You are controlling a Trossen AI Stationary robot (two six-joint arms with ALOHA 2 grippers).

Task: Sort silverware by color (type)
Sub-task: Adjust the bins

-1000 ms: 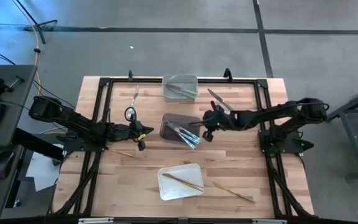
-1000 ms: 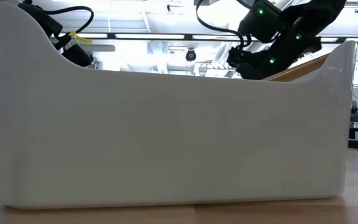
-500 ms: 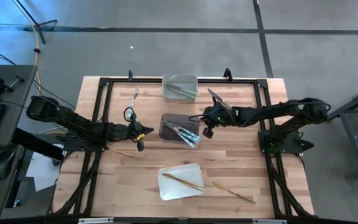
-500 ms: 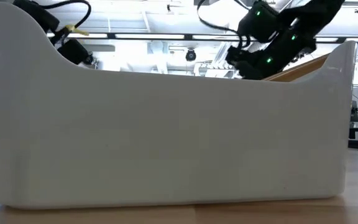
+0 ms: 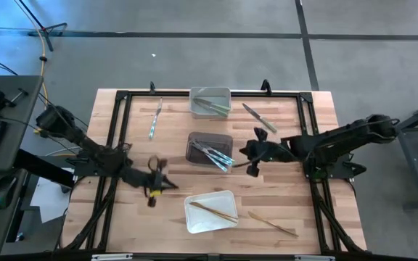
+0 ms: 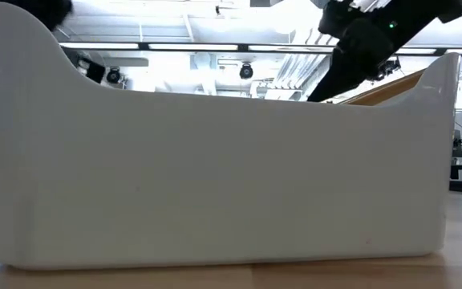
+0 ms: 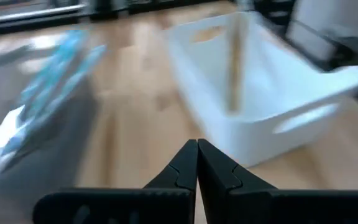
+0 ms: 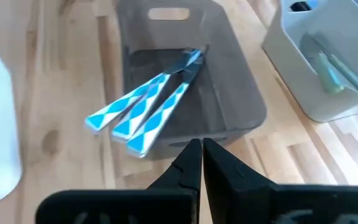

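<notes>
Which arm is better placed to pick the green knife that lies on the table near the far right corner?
Probably the right. The right gripper, shut and empty, hovers just right of the dark bin, on the same side as the green knife. The left gripper, also shut, is across the table by the white bin.

Left arm reaches from left table edge toward near centre; left gripper (image 5: pixel 153 190) low over tabletop, fingers (image 7: pixel 185 171) pressed together, holding nothing. Right arm stretches in from right edge toward table middle; right gripper (image 5: pixel 250 154) at mid-table, fingers (image 8: pixel 190 162) closed tip to tip, empty.
</notes>
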